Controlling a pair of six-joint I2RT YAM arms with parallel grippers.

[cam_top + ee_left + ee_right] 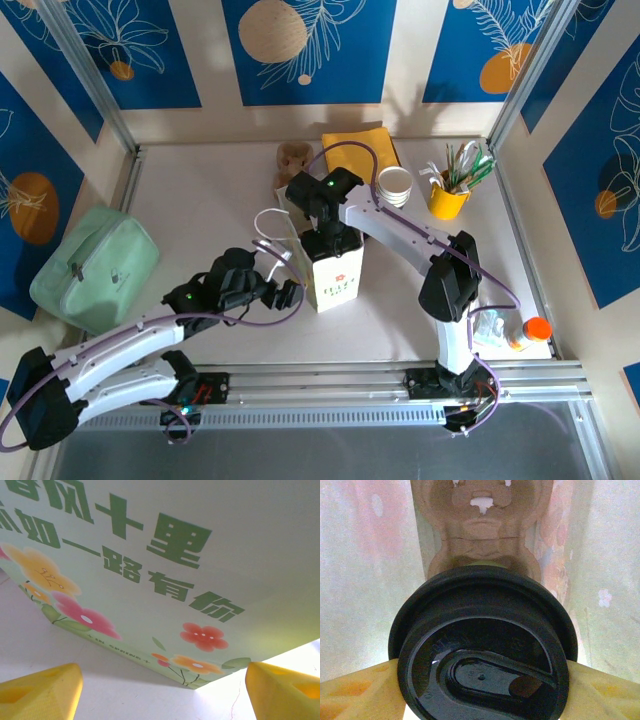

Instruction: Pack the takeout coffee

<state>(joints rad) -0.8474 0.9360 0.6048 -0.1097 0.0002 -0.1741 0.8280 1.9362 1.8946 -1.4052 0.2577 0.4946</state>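
The takeout coffee [485,645] shows its round black lid from above, and my right gripper [482,700] is shut on it, one yellow finger [360,695] pressed to each side. The cup hangs inside a flower-printed paper bag [335,272], above a brown cardboard carrier [482,525] at the bag's bottom. From above, my right gripper [325,218] reaches down into the bag's open top. My left gripper [290,293] stands open at the bag's lower left, and the bag's printed face [175,580] lies just ahead of its yellow fingertips [40,692]. Nothing is between them.
A green pouch [95,265] lies at the left edge. Behind the bag are a stack of white cups [396,185], a yellow mug of utensils [450,198], a yellow cloth [360,150] and a brown item [292,158]. An orange-capped bottle [525,332] stands at the front right.
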